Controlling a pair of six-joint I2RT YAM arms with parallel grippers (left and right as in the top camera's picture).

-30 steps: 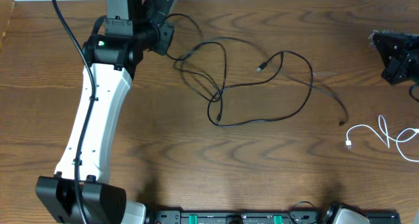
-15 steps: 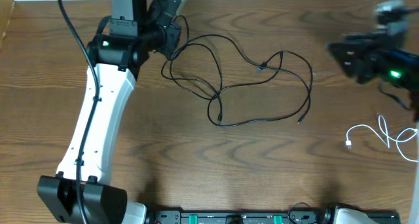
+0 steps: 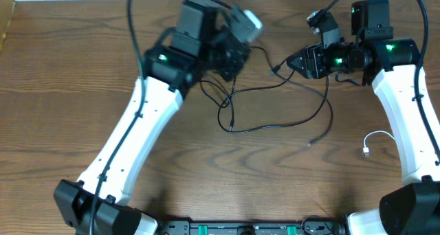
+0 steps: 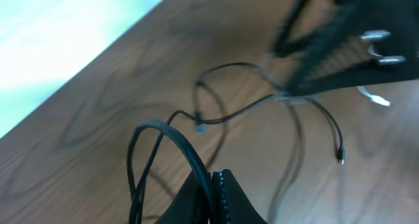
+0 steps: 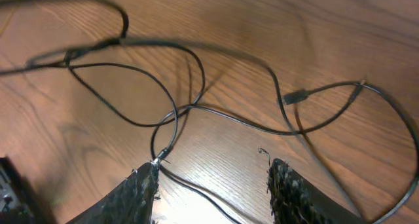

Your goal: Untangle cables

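Left claw pinched shut on thin black tangled cables, mid brown wooden surface toward far edge; right claw fingers apart above them; thin white cable near right edge

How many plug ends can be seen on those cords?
4: a middle plug, a lower plug, a plug by the right pincer, a white plug far right. More may hide beneath the arms.

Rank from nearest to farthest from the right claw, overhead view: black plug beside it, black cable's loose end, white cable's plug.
1. black plug, just left of the right claw.
2. black cable's loose end, well below it in frame.
3. white cable's plug, lower and farther right.
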